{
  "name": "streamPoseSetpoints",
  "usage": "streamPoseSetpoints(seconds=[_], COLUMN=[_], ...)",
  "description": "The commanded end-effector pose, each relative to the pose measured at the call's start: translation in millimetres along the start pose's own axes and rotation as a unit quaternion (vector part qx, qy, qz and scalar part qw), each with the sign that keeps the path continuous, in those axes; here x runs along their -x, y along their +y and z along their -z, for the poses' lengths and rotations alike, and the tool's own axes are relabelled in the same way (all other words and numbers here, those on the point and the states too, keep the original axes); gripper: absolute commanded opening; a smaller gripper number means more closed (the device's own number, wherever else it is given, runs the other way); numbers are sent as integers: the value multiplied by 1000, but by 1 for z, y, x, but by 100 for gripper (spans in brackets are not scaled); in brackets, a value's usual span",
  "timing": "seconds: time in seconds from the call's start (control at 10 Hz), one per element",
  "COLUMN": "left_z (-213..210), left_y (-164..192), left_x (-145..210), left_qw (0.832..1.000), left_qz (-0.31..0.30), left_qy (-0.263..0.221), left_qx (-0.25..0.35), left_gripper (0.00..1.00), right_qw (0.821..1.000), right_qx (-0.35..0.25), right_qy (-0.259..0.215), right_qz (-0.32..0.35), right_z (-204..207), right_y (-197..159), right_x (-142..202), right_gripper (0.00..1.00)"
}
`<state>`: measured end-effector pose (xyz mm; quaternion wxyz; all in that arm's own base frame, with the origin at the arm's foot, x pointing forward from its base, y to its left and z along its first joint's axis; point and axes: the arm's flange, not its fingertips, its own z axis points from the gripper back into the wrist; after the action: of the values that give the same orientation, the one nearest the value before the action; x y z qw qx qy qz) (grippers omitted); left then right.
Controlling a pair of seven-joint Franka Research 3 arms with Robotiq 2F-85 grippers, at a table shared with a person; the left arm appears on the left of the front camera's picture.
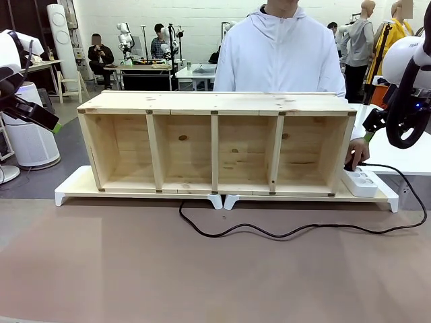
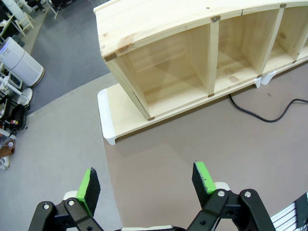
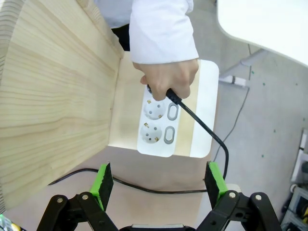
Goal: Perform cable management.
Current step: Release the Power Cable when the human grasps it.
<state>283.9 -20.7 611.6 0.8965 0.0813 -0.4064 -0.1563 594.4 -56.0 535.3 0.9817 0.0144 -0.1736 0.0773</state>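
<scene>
Hand [image 3: 169, 77] prob. gripping cable [image 3: 199, 120] plug

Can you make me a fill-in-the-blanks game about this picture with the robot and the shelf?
1. The wooden shelf has ____ open compartments.
2. The cable on the table is ____ in colour.
3. The person's hand rests on the white power ____.
4. The right gripper hangs above it with its jaws ____.

Missing words: four; black; strip; open

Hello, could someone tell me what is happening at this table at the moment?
A person's hand rests on the white multi-socket power strip, which lies on the white base beside the long four-compartment pine shelf. The thin black cable trails in loose curves over the brown tabletop in front of the shelf. The left gripper and right gripper both hover open, holding nothing.
</scene>
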Motion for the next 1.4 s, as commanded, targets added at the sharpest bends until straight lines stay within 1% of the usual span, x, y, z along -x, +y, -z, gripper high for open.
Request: streamPoseSetpoints(seconds=[0.0,1.3], left_z=[2,2], left_y=[0,0], left_x=[-1,-1], left_qw=[1000,1000], left_qz=[1,1], left_qy=[-3,-3], left_qx=[-4,-4], left_gripper=[100,100], right_qw=[1000,1000], right_qx=[0,0], right_qy=[1,1], right_qz=[0,0], right_z=[1,1], right_y=[0,0], right_x=[0,0], right_gripper=[98,98])
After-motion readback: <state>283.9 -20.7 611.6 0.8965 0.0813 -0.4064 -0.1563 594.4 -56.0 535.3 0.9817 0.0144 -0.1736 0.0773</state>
